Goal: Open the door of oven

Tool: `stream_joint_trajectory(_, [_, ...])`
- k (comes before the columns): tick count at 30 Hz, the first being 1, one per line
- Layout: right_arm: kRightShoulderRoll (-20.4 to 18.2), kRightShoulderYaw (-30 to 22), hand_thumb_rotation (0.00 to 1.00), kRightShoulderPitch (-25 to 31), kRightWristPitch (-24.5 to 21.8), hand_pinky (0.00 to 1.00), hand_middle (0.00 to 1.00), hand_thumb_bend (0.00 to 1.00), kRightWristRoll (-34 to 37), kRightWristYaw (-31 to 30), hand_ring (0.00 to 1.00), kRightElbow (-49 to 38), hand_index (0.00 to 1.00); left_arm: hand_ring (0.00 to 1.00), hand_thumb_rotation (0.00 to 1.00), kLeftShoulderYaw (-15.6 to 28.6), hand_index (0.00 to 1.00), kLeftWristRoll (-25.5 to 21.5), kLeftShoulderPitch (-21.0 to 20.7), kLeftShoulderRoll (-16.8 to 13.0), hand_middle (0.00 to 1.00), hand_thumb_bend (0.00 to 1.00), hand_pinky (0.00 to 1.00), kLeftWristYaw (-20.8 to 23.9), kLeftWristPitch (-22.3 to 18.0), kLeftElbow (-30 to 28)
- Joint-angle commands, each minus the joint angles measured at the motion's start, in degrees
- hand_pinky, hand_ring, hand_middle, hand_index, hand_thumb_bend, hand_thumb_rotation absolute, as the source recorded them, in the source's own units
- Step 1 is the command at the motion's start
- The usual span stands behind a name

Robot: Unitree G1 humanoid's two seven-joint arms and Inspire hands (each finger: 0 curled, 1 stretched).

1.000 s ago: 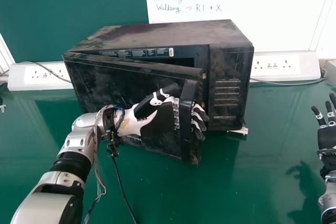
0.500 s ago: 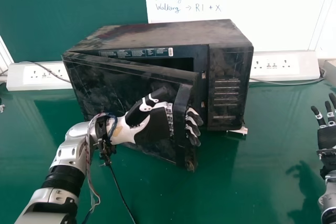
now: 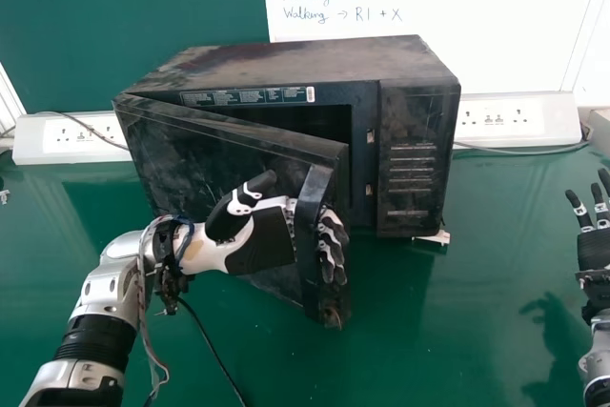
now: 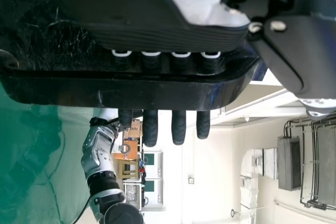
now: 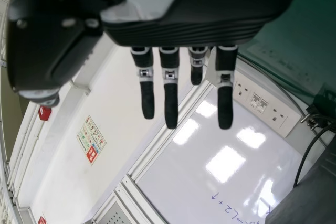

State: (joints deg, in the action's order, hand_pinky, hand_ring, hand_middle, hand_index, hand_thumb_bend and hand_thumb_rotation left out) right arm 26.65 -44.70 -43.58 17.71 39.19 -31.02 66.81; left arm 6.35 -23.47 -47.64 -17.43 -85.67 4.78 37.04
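The black oven (image 3: 416, 154) has its door (image 3: 191, 154) swung partly outward, with a dark gap at the door's right side. In the head view my left hand (image 3: 262, 240) is at the door's handle (image 3: 307, 226); its fingers pass behind the handle and bend round it, while the thumb points up, apart from the handle. From the left wrist view, the fingers of my left hand (image 4: 150, 124) run beneath the handle bar (image 4: 105, 90) and come out past it. My right hand (image 3: 593, 247) is open at the head view's right edge, away from the oven.
The oven stands on a green table (image 3: 410, 331). Behind it are white socket strips (image 3: 515, 119), a cable (image 3: 519, 152) and a whiteboard (image 3: 496, 26). A black cable (image 3: 212, 350) hangs from the left wrist down over the table.
My left hand has moved toward the robot and to the left, its fingers still through the handle. The door has swung farther out, widening the gap. The right hand has not moved.
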Motion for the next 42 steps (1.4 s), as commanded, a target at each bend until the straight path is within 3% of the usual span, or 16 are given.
stream_joint_trajectory(1, [0.1, 0.0, 0.86, -0.1, 0.4, 0.39, 0.60, 1.00, -0.1, 0.4, 0.48, -0.1, 0.66, 0.60, 0.97, 1.8, 0.76, -2.7, 0.3, -0.9, 0.69, 0.85, 0.47, -1.0, -1.0, -0.8])
stream_joint_trajectory(7, [0.2, -0.1, 0.85, -0.2, 0.2, 0.39, 0.59, 1.00, 0.1, 0.4, 0.47, 0.1, 0.66, 0.63, 0.95, 2.2, 0.78, -5.4, 0.5, -0.1, 0.72, 0.85, 0.48, -4.7, 1.2, -0.5])
stream_joint_trajectory(10, [0.3, -0.1, 0.85, -0.2, 0.1, 0.39, 0.60, 1.00, 0.1, 0.5, 0.47, 0.0, 0.66, 0.60, 0.96, 2.8, 0.78, -6.4, 0.4, 0.8, 0.72, 0.85, 0.43, -6.3, 0.6, -0.7])
stream_joint_trajectory(13, [0.2, 0.0, 0.85, -0.1, 0.3, 0.39, 0.60, 1.00, 0.0, 0.8, 0.47, -0.2, 0.66, 0.56, 0.96, 1.9, 0.75, -7.2, 0.5, 0.2, 0.70, 0.94, 0.38, -6.8, 2.6, -2.5])
stream_joint_trajectory(15, [0.2, 0.0, 0.85, 0.0, 0.3, 0.38, 0.60, 1.00, 0.0, 0.6, 0.48, -0.2, 0.66, 0.54, 0.98, 1.8, 0.75, -8.9, 1.1, 0.1, 0.68, 0.95, 0.36, -6.8, 1.5, -3.1])
stream_joint_trajectory(19, [0.2, -0.2, 0.85, -0.1, -0.3, 0.39, 0.61, 1.00, 0.3, 1.0, 0.48, -0.3, 0.66, 0.53, 1.00, 0.3, 0.73, -11.7, 2.1, -2.6, 0.66, 0.99, 0.35, -6.8, 0.2, -3.8])
stream_joint_trajectory(21, [0.2, -0.1, 0.86, -0.1, -0.3, 0.39, 0.61, 1.00, 0.2, 1.1, 0.47, -0.4, 0.67, 0.55, 0.94, -2.0, 0.74, -14.7, 1.9, -5.1, 0.67, 0.97, 0.40, -6.8, -0.5, -4.3])
stream_joint_trajectory(23, [0.3, -0.1, 0.86, -0.1, 0.0, 0.39, 0.61, 1.00, 0.1, 1.1, 0.48, -0.2, 0.67, 0.57, 0.89, -6.5, 0.79, -18.2, 0.4, -7.5, 0.69, 0.92, 0.46, -6.8, -5.4, -4.2])
stream_joint_trajectory(24, [0.3, -0.1, 0.86, -0.1, 0.1, 0.39, 0.60, 1.00, 0.0, 1.1, 0.47, -0.1, 0.67, 0.56, 0.87, -8.3, 0.80, -19.2, -0.3, -8.8, 0.67, 0.97, 0.46, -6.8, -6.5, -3.7])
stream_joint_trajectory(27, [0.3, 0.0, 0.86, 0.0, 0.2, 0.39, 0.59, 1.00, -0.1, 1.2, 0.47, -0.2, 0.67, 0.52, 0.94, -11.2, 0.80, -22.8, 0.0, -11.6, 0.61, 0.96, 0.43, -6.8, -5.1, -3.6])
stream_joint_trajectory(29, [0.2, 0.0, 0.86, 0.0, 0.2, 0.39, 0.60, 1.00, 0.0, 1.4, 0.48, -0.4, 0.67, 0.52, 0.95, -13.0, 0.79, -25.1, 0.8, -14.0, 0.62, 0.95, 0.44, -6.8, -2.1, -4.3])
stream_joint_trajectory(31, [0.2, 0.0, 0.86, 0.0, 0.3, 0.39, 0.60, 1.00, 0.0, 1.6, 0.48, -0.6, 0.67, 0.55, 0.97, -14.5, 0.81, -28.3, 1.4, -15.0, 0.66, 0.94, 0.45, -6.8, -1.3, -4.4])
stream_joint_trajectory(38, [0.4, -0.2, 0.87, 0.2, 0.2, 0.39, 0.59, 1.00, 0.1, 1.9, 0.49, -0.6, 0.66, 0.63, 0.94, -17.7, 0.86, -34.8, 1.0, -16.1, 0.74, 0.87, 0.51, -6.8, -6.5, -2.3])
stream_joint_trajectory(41, [0.2, -0.1, 0.87, 0.2, 0.3, 0.38, 0.59, 1.00, 0.1, 1.6, 0.49, -0.8, 0.66, 0.65, 0.96, -18.4, 0.84, -35.9, 0.5, -17.2, 0.76, 0.84, 0.53, -6.8, -9.8, -1.7])
stream_joint_trajectory(42, [0.3, -0.1, 0.87, 0.2, 0.3, 0.38, 0.60, 1.00, 0.1, 1.5, 0.49, -0.8, 0.67, 0.66, 0.98, -19.4, 0.80, -35.6, -0.1, -18.3, 0.76, 0.82, 0.55, -6.8, -9.9, -1.4])
